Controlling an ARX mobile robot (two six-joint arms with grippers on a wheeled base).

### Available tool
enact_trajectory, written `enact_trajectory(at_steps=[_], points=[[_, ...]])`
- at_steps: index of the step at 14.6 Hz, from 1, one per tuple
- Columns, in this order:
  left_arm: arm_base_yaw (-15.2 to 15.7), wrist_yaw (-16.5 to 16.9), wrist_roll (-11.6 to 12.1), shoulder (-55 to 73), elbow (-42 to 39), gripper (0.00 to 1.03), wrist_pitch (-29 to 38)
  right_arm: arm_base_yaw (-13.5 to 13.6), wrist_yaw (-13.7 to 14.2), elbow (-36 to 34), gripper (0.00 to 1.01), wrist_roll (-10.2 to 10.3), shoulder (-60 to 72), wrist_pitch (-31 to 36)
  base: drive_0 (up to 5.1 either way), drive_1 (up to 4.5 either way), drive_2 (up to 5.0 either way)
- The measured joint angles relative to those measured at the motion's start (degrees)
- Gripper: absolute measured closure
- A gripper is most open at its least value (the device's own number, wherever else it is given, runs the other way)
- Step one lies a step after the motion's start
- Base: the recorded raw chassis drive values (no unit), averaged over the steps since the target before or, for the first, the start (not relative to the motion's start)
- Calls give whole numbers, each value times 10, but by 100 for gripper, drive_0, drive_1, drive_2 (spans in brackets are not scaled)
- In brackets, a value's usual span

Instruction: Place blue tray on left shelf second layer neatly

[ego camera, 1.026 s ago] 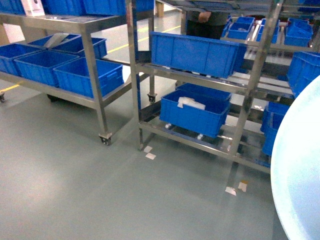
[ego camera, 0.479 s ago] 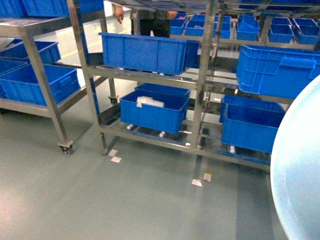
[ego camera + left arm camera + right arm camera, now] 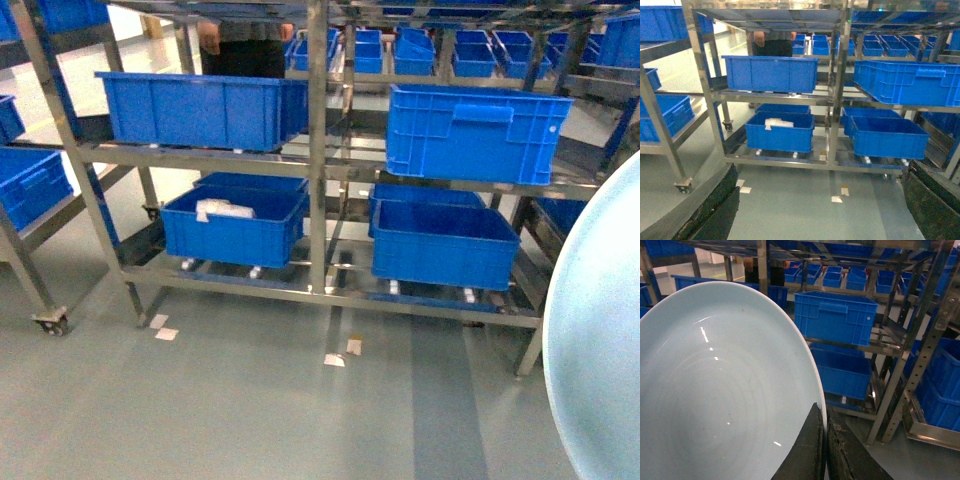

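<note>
Head: blue tray (image 3: 600, 340) near right, off the shelf.
Left wrist: left gripper (image 3: 820, 210) spread wide, empty.
Right wrist: right gripper (image 3: 825, 440) pinches the tray's rim; likely light, stiff, slippery; rim hold suits.

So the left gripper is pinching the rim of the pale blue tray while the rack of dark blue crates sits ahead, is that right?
Not quite: the right gripper pinches the rim of the blue tray, as the right wrist view shows. The left gripper is open and empty. The rack of dark blue crates does sit ahead.
</note>
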Motion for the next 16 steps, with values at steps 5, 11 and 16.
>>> enact_trajectory(at_steps=[5,11,16], points=[[-1,0,0,0,0,5,0,0,2,0,99,0,-1,0,0,0,0],[-1,0,0,0,0,5,0,0,1,0,99,0,-1,-2,3,428,-423],[-1,0,0,0,0,5,0,0,2,0,99,0,-1,-1,-3,431,-436]])
